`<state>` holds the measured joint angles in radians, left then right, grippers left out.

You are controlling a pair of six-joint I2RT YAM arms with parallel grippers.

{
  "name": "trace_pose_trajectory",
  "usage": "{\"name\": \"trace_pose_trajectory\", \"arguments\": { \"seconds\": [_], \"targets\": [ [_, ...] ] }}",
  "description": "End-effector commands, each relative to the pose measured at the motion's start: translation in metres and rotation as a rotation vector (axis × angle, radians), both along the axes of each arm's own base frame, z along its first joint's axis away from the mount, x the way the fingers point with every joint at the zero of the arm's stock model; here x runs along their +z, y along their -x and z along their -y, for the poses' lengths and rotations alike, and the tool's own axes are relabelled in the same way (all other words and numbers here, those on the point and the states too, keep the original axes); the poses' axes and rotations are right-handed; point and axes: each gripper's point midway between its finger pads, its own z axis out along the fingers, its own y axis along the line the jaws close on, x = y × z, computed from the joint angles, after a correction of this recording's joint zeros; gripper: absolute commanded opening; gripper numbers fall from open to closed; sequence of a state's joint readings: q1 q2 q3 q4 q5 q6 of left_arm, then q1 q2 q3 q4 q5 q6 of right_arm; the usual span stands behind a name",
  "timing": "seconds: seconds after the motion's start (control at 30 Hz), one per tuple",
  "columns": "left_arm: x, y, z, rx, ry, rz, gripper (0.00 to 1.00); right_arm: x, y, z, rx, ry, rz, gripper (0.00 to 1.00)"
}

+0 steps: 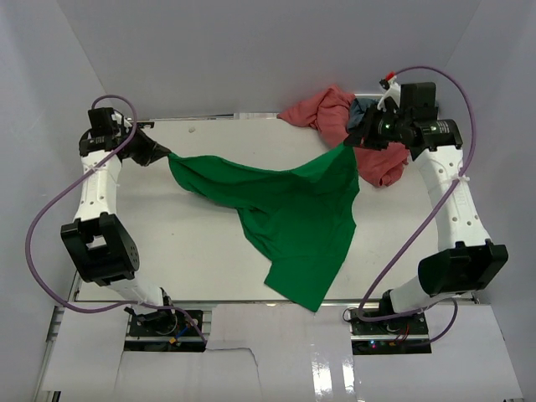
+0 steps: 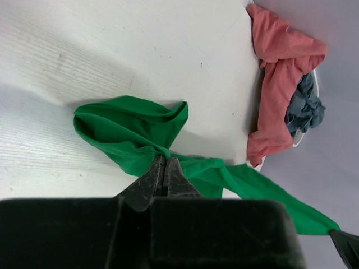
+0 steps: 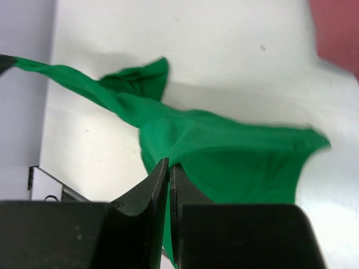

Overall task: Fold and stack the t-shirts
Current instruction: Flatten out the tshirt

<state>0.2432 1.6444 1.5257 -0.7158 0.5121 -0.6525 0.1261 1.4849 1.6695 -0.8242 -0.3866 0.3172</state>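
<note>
Two grippers share one garment here, and both are pinched tight on it. Your left gripper (image 1: 164, 154), at the far left of the table (image 1: 209, 260), has its jaws closed together on a bunched edge of the green t-shirt (image 1: 293, 213). In the left wrist view the cloth gathers right at the fingertips, with a loose fold lying on the white surface just beyond them. Your right gripper (image 1: 358, 144), toward the far right, likewise shows no gap between its jaws and nips another edge of the same shirt (its wrist camera shows the green cloth drawn up into a peak at the tips). Between the two grips the shirt runs as a stretched, slightly sagging band across the far half of the table. The rest spreads toward you in a rough triangle whose lowest corner reaches the near edge, about midway between the arm bases. It is not flat: creases fan out from both held points. At the far right corner, around the right gripper, the salmon-pink t-shirt (image 1: 322, 113) lies in a crumpled heap. The grey-blue t-shirt (image 1: 363, 112) shows as a small dark patch tucked against it. Whether the pink heap touches the green shirt beside the right gripper, you cannot tell from these views.
</note>
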Motion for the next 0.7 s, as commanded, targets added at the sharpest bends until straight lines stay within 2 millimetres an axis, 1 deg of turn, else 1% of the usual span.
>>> {"name": "trace_pose_trajectory", "arguments": {
  "seconds": [0.0,0.03,0.07,0.1,0.13,0.17,0.2,0.23,0.27,0.3,0.33,0.37,0.4,0.43,0.47,0.5,0.53,0.57,0.6,0.63,0.67],
  "targets": [
    [0.067,0.006,-0.005,0.086,-0.008,0.128,0.0,0.087,-0.004,-0.027,0.142,-0.115,0.243,0.08],
    [0.086,0.006,-0.008,0.105,-0.025,0.173,0.0,0.098,-0.005,-0.029,0.146,-0.126,0.264,0.08],
    [0.104,0.01,-0.009,0.123,-0.043,0.219,0.0,0.103,-0.008,-0.031,0.156,-0.141,0.268,0.08],
    [0.116,0.013,-0.009,0.126,-0.051,0.248,0.0,0.111,-0.004,-0.037,0.185,-0.161,0.277,0.08],
    [0.125,0.017,-0.009,0.129,-0.057,0.272,0.0,0.125,0.0,-0.039,0.197,-0.172,0.301,0.08],
    [0.14,0.029,-0.006,0.128,-0.063,0.312,0.0,0.128,0.006,-0.043,0.219,-0.181,0.299,0.08],
    [0.146,0.036,-0.003,0.122,-0.062,0.33,0.0,0.13,0.018,-0.053,0.262,-0.195,0.295,0.08],
    [0.136,0.044,0.0,0.124,-0.055,0.308,0.0,0.122,0.024,-0.057,0.273,-0.193,0.27,0.08],
    [0.152,0.063,0.003,0.131,-0.065,0.368,0.0,0.127,0.039,-0.06,0.287,-0.191,0.293,0.08],
    [0.151,0.073,0.006,0.142,-0.057,0.375,0.0,0.126,0.053,-0.07,0.311,-0.188,0.301,0.08],
    [0.149,0.084,0.008,0.153,-0.054,0.381,0.0,0.116,0.072,-0.07,0.316,-0.187,0.286,0.08],
    [0.134,0.093,0.01,0.154,-0.048,0.363,0.0,0.111,0.082,-0.072,0.32,-0.188,0.278,0.08],
    [0.146,0.115,0.017,0.142,-0.052,0.418,0.0,0.108,0.094,-0.076,0.331,-0.204,0.268,0.08],
    [0.145,0.124,0.022,0.129,-0.05,0.427,0.0,0.114,0.116,-0.072,0.336,-0.221,0.296,0.08],
    [0.131,0.134,0.026,0.121,-0.041,0.398,0.0,0.088,0.124,-0.073,0.336,-0.227,0.229,0.08],
    [0.136,0.153,0.033,0.113,-0.048,0.425,0.0,0.085,0.137,-0.074,0.348,-0.243,0.221,0.08],
    [0.128,0.16,0.038,0.094,-0.071,0.417,0.0,0.09,0.158,-0.069,0.348,-0.267,0.239,0.08],
    [0.115,0.169,0.04,0.09,-0.08,0.383,0.0,0.075,0.167,-0.068,0.346,-0.271,0.204,0.08],
    [0.1,0.183,0.041,0.085,-0.123,0.386,0.0,0.077,0.179,-0.065,0.349,-0.287,0.207,0.08],
    [0.093,0.191,0.043,0.07,-0.142,0.393,0.0,0.084,0.197,-0.059,0.352,-0.296,0.247,0.08],
    [0.086,0.197,0.044,0.061,-0.162,0.398,0.0,0.085,0.204,-0.055,0.35,-0.294,0.256,0.08]
  ]
}}
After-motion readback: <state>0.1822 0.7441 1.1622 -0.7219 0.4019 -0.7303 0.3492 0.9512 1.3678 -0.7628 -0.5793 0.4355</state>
